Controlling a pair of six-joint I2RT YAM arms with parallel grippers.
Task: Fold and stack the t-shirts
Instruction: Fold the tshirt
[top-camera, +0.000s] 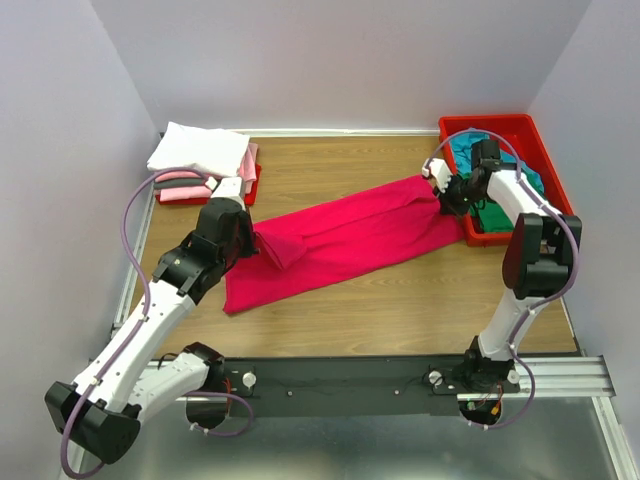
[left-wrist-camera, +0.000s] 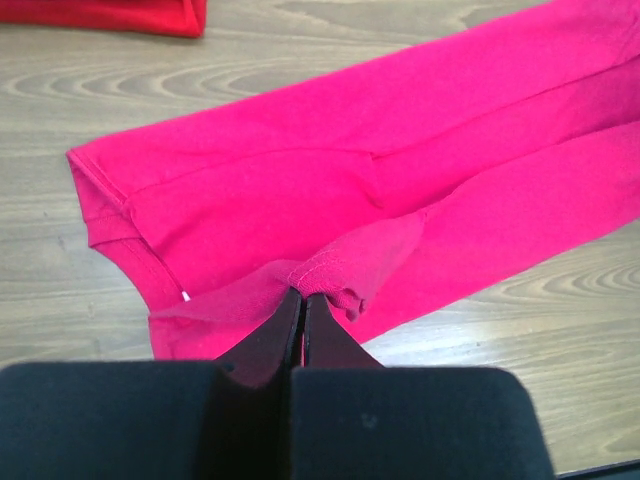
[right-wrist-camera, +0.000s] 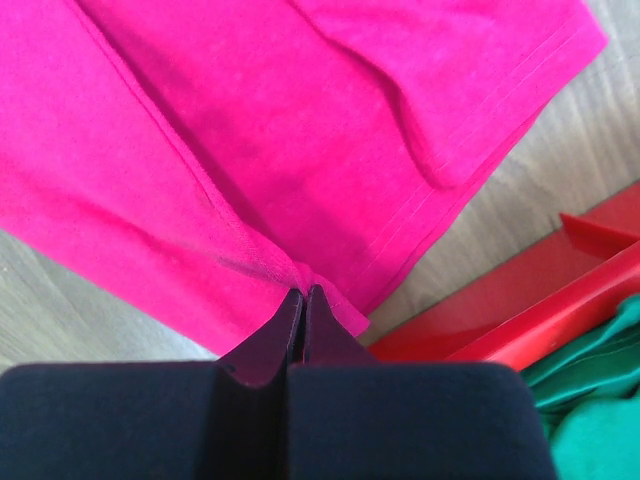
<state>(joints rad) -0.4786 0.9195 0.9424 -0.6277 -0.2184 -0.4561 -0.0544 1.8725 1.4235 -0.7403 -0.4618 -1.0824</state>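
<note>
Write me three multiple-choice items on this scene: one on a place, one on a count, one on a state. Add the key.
1. Where does the white t-shirt lie?
A. spread flat in the middle
B. on top of the folded pile at the back left
C. hanging off the near edge

2. How many red trays are there?
A. one
B. two
C. three

3. How do the left gripper and right gripper stand?
A. both open
B. only the left shut
C. both shut on the crimson-pink t-shirt

Key:
1 B: it tops the pile on the left tray.
2 B: that one plus the right tray.
3 C: each wrist view shows closed fingers pinching the cloth.
</note>
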